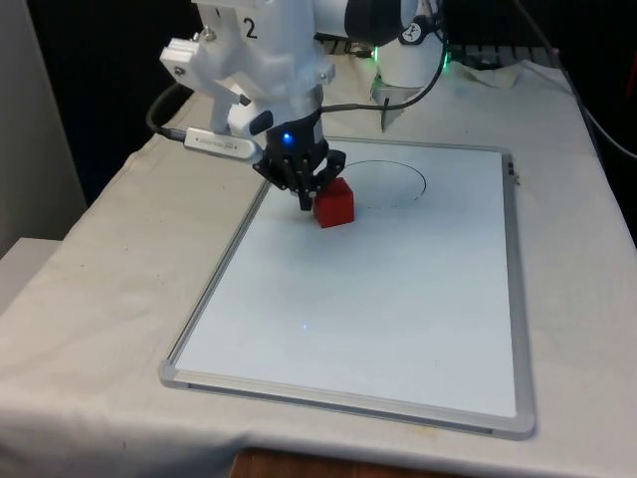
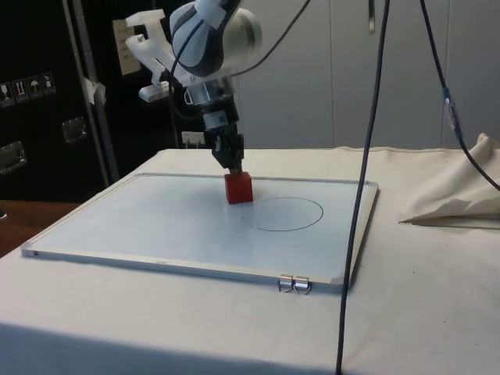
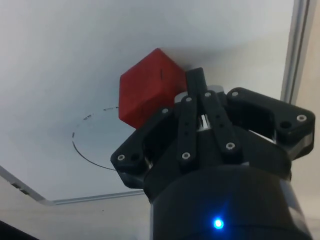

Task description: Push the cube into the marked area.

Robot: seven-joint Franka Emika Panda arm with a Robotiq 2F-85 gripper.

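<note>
Step in hand: we judge that we are mid-push, driving the small red cube (image 1: 334, 202) toward the thin black drawn circle (image 1: 383, 180) on the white framed whiteboard (image 1: 378, 319).
Tool state: our black two-finger tool (image 1: 306, 202) has its fingers drawn together into one narrow tip; it grips nothing and only leans against the cube.
Cube position: the cube sits flat on the whiteboard just outside the circle, at its rim, on the side away from the circle's centre; the tool tip touches the cube face farthest from the circle.
Contact: in the wrist view the fingertip (image 3: 196, 80) meets the cube (image 3: 152, 92) near one corner rather than mid-face, so we expect it may turn.
How to push well: we should keep the tip low, aim through the cube's middle toward the circle's centre, and move slowly.
Stopping: we should halt once the whole cube lies inside the line (image 2: 286, 213).
Risk: sliding off the corner.
</note>
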